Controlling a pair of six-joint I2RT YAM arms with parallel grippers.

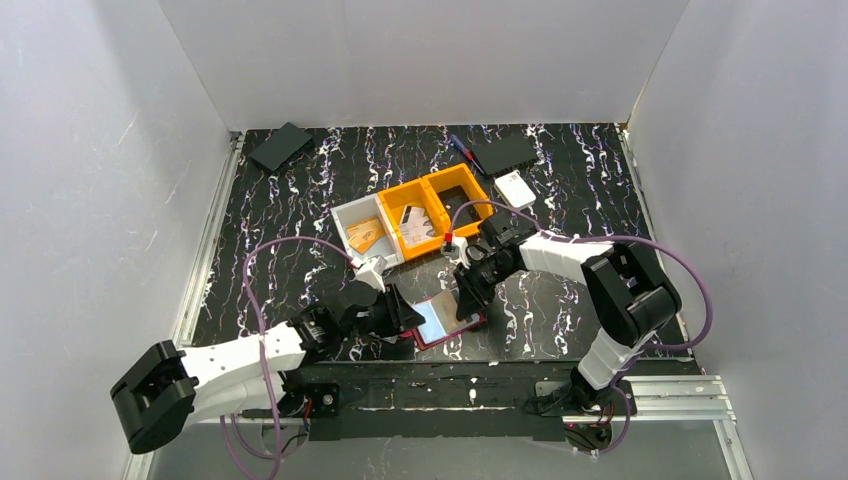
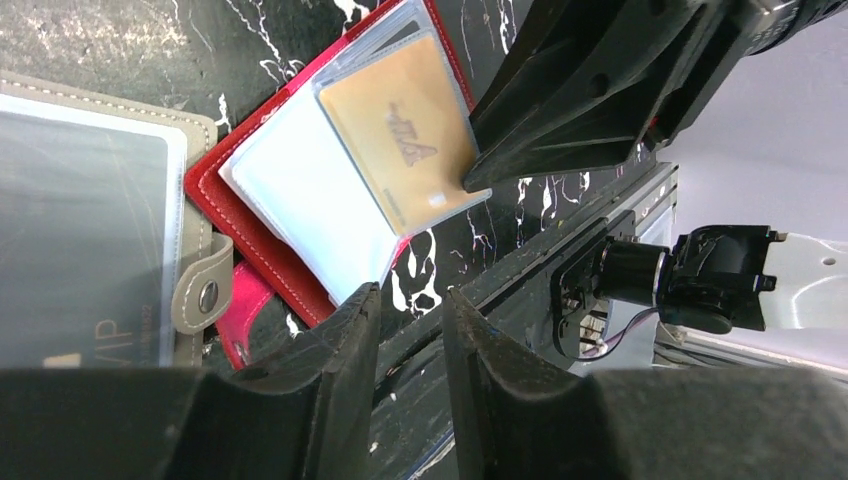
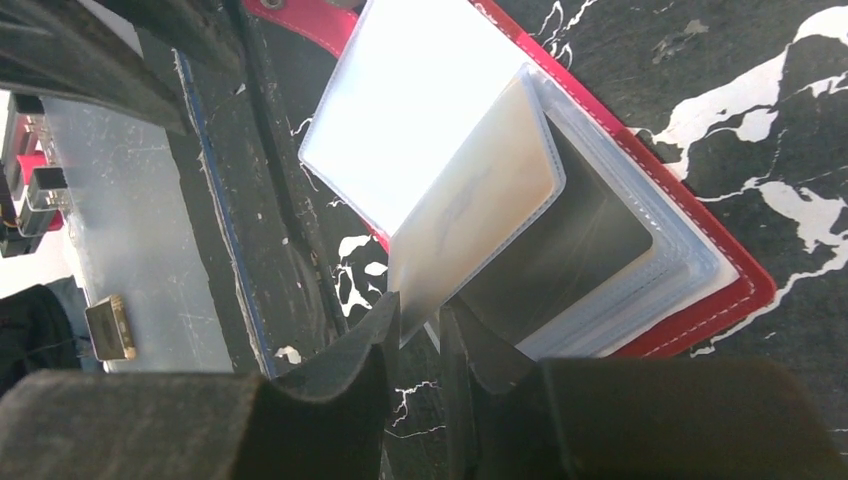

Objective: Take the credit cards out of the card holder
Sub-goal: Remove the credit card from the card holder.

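Between the right hand's still-parted fingers, a tan card [image 3: 480, 220] is tilted off the card holder [image 3: 748, 288] for withdrawal; the left hand [image 2: 412, 300], parted and empty, is braced alongside.

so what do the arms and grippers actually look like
The left arm and the right arm both have white tubular links between chunky black joint housings. A thin purple cable loops loosely alongside each one. The left gripper and the right gripper each have two matte black, wedge-shaped fingers. No sleeves or readable markings show.
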